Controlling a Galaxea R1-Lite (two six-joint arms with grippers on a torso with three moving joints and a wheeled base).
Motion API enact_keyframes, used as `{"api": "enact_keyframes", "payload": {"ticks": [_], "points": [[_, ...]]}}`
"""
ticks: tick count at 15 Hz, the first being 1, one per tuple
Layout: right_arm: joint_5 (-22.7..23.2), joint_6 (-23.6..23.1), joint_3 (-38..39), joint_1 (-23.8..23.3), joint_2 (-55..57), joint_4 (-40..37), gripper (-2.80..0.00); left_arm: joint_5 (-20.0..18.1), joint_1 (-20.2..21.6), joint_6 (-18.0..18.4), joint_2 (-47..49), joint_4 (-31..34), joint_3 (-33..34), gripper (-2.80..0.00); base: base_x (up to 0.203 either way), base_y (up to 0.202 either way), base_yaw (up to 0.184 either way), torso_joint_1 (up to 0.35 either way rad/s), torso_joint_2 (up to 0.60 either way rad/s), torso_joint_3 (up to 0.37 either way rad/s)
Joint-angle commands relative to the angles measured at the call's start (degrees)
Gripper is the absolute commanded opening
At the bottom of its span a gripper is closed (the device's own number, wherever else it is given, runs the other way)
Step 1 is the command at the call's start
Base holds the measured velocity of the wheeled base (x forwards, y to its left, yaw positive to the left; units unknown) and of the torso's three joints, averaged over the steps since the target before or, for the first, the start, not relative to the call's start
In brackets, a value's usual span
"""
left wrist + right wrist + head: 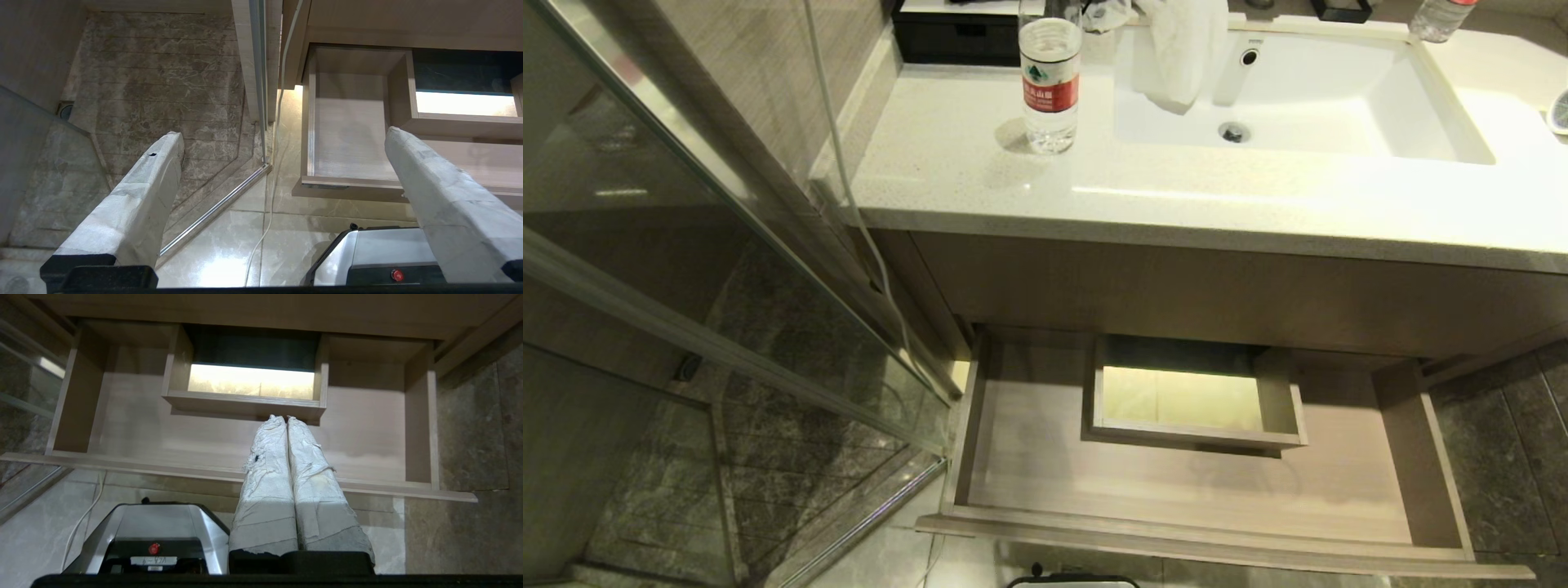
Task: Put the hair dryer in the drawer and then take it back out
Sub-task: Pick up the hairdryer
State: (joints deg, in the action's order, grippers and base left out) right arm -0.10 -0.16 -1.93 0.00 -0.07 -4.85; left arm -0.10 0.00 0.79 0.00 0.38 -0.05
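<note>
Drawer: pulled fully out under the vanity counter, boxed cutout mid-back; hair dryer in no view.
Left gripper: fingers spread wide, nothing held, drawer's corner at 1 o'clock.
Right gripper: fingers pressed together, empty, drawer at 12 o'clock.
Edges: glass shower door at 9 o'clock of drawer.
Labels: water bottle, red label, writing unreadable.
</note>
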Motion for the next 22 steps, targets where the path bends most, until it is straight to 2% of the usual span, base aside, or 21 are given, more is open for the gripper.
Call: {"api": "enact_keyframes", "payload": {"ticks": [1,9,16,22], "points": [[-0.1,0.0,-0.1,0.0,0.1,-0.1,-2.8,0.0,0.0,0.0,0.0,0.0,0.0,0.0,0.0,0.0,0.0,0.0,0.0,0.0],[-0.1,0.0,0.0,0.0,0.1,-0.1,-2.8,0.0,0.0,0.0,0.0,0.0,0.0,0.0,0.0,0.0,0.0,0.0,0.0,0.0],[-0.1,0.0,0.0,0.0,0.0,-0.2,-2.8,0.0,0.0,-0.2,0.0,-0.2,0.0,0.0,-0.002,-0.005,0.126,0.003,0.0,0.002],[-0.1,0.0,0.0,0.0,0.0,-0.1,-2.8,0.0,0.0,-0.3,0.0,-0.2,0.0,0.0,0.0,0.0,0.0,0.0,0.0,0.0]]}}
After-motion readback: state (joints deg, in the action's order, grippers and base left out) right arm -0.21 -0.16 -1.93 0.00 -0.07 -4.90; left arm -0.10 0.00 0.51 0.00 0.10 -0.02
